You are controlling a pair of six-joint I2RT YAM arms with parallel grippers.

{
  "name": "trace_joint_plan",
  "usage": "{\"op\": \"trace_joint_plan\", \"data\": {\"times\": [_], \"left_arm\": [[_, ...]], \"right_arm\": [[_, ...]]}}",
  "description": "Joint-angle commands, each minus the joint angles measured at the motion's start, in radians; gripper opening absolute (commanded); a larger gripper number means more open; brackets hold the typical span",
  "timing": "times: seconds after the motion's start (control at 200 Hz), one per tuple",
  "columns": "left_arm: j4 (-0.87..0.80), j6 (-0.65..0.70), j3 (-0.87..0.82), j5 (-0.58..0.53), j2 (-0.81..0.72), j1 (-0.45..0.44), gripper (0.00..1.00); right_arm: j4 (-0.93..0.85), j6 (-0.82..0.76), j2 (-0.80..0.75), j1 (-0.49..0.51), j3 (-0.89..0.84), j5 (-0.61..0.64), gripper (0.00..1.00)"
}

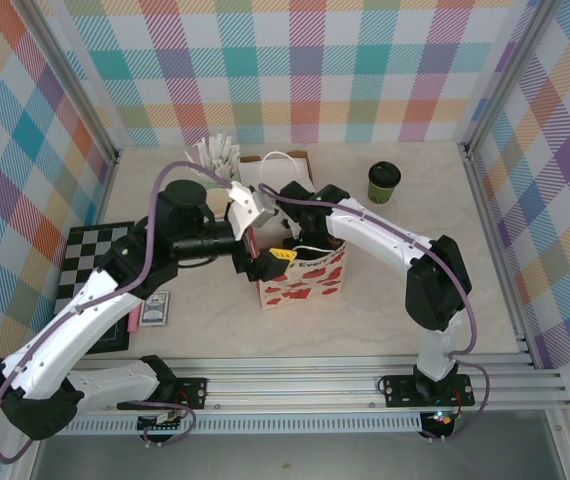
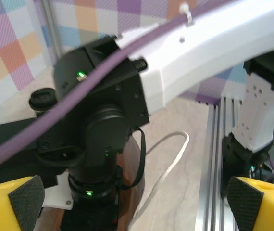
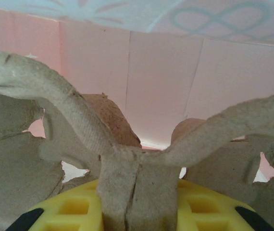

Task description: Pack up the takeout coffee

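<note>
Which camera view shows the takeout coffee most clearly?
The top external view: the takeout coffee stands whole, lid on. The left wrist view faces the right arm; the right wrist view faces a pulp carrier.

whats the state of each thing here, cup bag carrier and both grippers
takeout coffee: upright, lid on, outside the bag
paper bag: upright, top open
cup carrier: inside the bag, held
left gripper: open, empty
right gripper: shut on the cup carrier

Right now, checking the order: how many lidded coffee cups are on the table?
1. The takeout coffee stands upright at the far right of the table; the bag may hide others.
</note>
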Motion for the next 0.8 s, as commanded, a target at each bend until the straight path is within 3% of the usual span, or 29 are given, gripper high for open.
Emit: {"op": "trace_joint_plan", "data": {"times": [0.0, 0.235, 0.3, 0.475, 0.64, 0.72, 0.795], "left_arm": [[-0.078, 0.103, 0.063, 0.013, 0.071, -0.043, 0.97], [-0.046, 0.157, 0.103, -0.026, 0.172, -0.082, 0.84], [-0.053, 0.169, 0.113, -0.012, 0.186, -0.082, 0.75], [-0.049, 0.176, 0.106, 0.046, 0.172, -0.082, 0.34], [-0.058, 0.175, 0.091, 0.007, 0.144, -0.082, 0.16], [-0.034, 0.164, 0.072, -0.017, 0.126, -0.083, 0.02], [0.001, 0.147, 0.054, -0.041, 0.109, -0.082, 0.0]], "right_arm": [[-0.028, 0.019, -0.015, 0.012, 0.036, 0.01, 0.19], [-0.031, 0.02, -0.015, 0.012, 0.033, 0.005, 0.19], [-0.031, 0.019, -0.012, 0.012, 0.035, 0.003, 0.19], [-0.03, 0.02, -0.005, 0.014, 0.035, 0.001, 0.19], [-0.024, 0.025, -0.002, 0.014, 0.022, 0.007, 0.19], [-0.018, 0.024, -0.001, 0.014, 0.008, 0.016, 0.19], [-0.017, 0.023, 0.001, 0.014, -0.001, 0.033, 0.19]]}}
